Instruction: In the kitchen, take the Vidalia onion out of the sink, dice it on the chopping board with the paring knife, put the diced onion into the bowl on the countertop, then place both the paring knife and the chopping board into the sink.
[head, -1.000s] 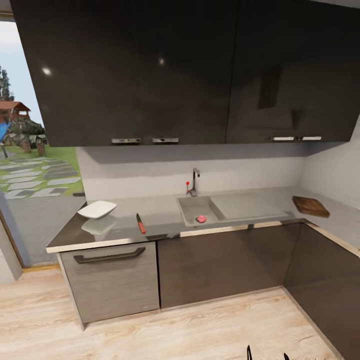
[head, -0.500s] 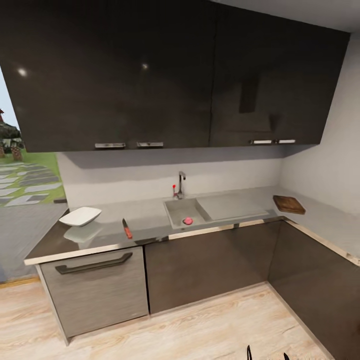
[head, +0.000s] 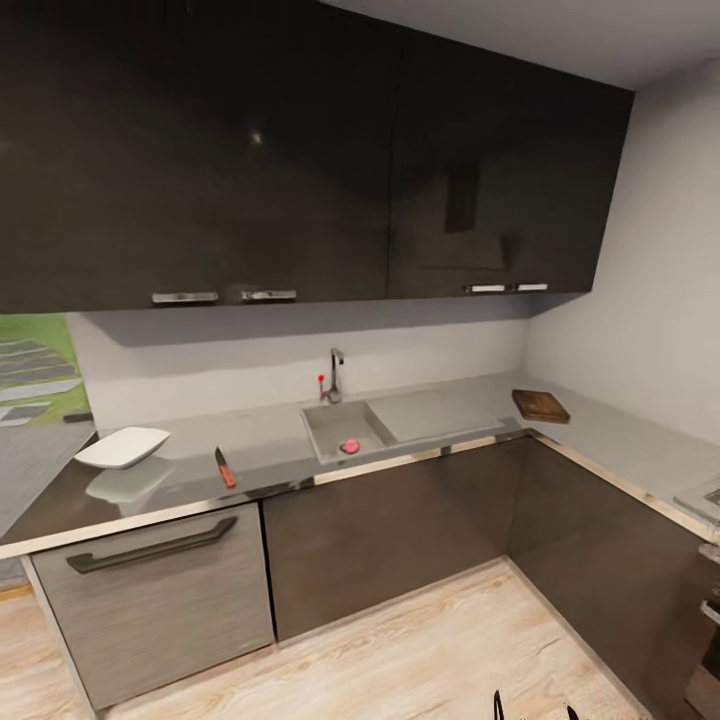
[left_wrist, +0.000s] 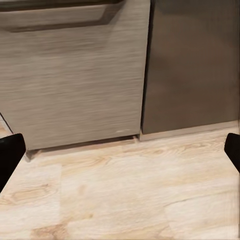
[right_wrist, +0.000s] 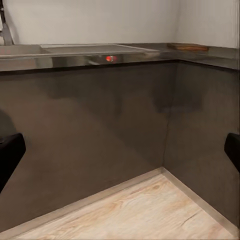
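Vidalia onion (head: 349, 446) in sink (head: 335, 428) of L-shaped grey countertop (head: 265, 450); both end effectors spread open over wood floor (head: 420, 660).

The onion (head: 349, 446) lies in the sink (head: 335, 430). On the countertop (head: 265, 450), knife (head: 225, 468) and bowl (head: 121, 447) sit at its 9 o'clock. The board (head: 540, 405) lies well off at 3 o'clock

Right claw (right_wrist: 120, 150) fingers spread wide, facing dark cabinets (right_wrist: 100, 130); chopping board (right_wrist: 188, 47) on tabletop (right_wrist: 150, 54) above cabinets' corner.
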